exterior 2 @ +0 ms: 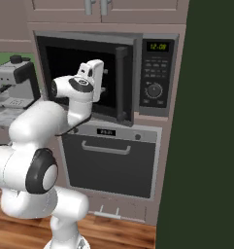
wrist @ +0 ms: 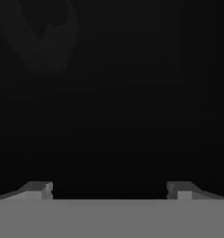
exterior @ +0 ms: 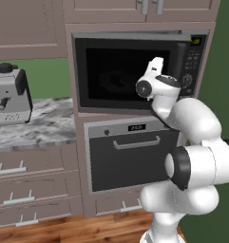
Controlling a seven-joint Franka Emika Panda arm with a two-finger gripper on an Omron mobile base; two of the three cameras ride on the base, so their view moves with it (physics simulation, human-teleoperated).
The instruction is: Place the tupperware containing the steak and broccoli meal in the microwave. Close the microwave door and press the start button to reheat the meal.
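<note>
Up close, gripper [wrist: 108,188] fingers spread wide, empty — facing microwave door [exterior 2: 89,78], glossy black glass.

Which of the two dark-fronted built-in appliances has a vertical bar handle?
The microwave, the upper one: its door has a dark vertical bar handle. The oven below has a horizontal handle.

You had an oven [exterior: 133,154] with a horizontal handle set in the tall cabinet, a coffee machine [exterior: 10,94] standing on the marble counter [exterior: 44,126] to its left, drawers [exterior: 25,182] beneath, and upper cabinets [exterior 2: 106,9] overhead.
</note>
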